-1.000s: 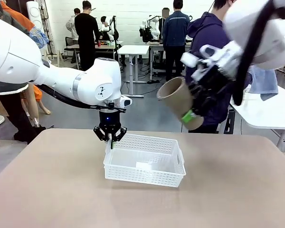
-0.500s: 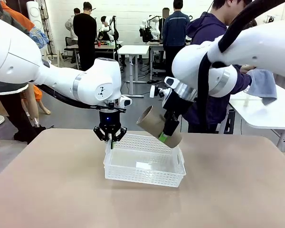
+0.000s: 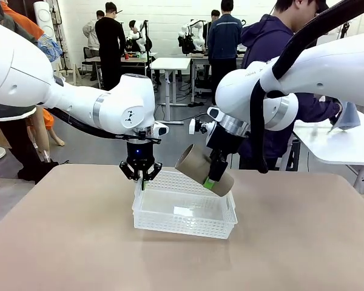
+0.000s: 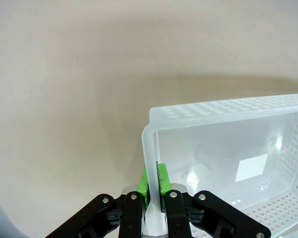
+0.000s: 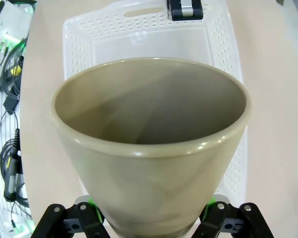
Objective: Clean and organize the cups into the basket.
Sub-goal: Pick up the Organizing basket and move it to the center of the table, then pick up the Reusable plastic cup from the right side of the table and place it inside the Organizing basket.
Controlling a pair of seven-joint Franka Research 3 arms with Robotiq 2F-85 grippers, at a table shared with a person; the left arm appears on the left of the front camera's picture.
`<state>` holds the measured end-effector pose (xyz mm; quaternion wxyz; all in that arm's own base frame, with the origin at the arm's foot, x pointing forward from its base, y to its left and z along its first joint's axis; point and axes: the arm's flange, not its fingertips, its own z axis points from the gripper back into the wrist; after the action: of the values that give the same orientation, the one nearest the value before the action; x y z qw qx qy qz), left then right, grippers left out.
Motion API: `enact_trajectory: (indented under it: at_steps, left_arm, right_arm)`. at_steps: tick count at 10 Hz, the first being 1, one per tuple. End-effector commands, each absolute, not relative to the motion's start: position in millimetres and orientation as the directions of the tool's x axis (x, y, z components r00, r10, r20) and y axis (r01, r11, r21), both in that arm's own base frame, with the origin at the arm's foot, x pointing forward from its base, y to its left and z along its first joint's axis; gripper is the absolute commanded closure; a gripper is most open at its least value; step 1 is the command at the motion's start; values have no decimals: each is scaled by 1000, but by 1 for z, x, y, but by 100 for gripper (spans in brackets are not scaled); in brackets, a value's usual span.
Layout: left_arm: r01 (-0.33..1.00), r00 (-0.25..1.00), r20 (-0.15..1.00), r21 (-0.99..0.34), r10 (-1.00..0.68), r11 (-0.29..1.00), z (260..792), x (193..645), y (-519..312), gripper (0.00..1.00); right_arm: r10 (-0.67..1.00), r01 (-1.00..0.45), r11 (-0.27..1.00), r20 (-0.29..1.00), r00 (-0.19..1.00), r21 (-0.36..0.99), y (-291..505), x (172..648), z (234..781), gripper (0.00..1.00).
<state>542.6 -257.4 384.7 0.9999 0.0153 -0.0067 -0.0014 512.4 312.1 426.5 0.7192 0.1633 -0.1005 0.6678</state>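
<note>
Placing step: a cup is on its way in. The right gripper (image 3: 213, 179) holds a tan cup (image 3: 199, 167) near its narrow base end, jaws spread wide around it. The cup is tilted almost onto its side, mouth toward the robot's left, and hangs just above the far right part of the basket (image 3: 183, 225). The basket sits mid-table (image 3: 79, 242) with no cup inside yet. The left gripper (image 3: 141, 179) is pinched narrow on the basket's wall at the far left corner, green pads (image 4: 162, 179) either side of it — judged to be steadying it. Next move probably calls for lowering the cup lengthwise between the perforated walls, then releasing — the risk is catching the rim or the cup rolling.
</note>
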Motion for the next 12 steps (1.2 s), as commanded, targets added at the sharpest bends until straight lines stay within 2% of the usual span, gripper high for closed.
enact_trajectory:
  at_steps: [1, 3, 6, 9, 12]
  left_arm:
    - [6, 1000, 14, 33, -6, 999, 385, 542, -257, 100]
    - [6, 1000, 14, 33, -6, 999, 385, 542, -257, 100]
    - [6, 1000, 14, 33, -6, 999, 385, 542, -257, 100]
    - [6, 1000, 14, 33, -6, 999, 385, 542, -257, 100]
    - [6, 1000, 14, 33, -6, 999, 385, 542, -257, 100]
  right_arm:
    - [924, -994, 55, 373, 88, 97, 312, 514, 430, 19]
    - [927, -994, 55, 364, 88, 99, 312, 513, 428, 19]
    - [957, -991, 50, 278, 83, 126, 337, 498, 389, 19]
    - [956, -985, 99, 261, 134, 144, 346, 504, 363, 19]
    - [970, -982, 123, 190, 150, 145, 346, 505, 348, 19]
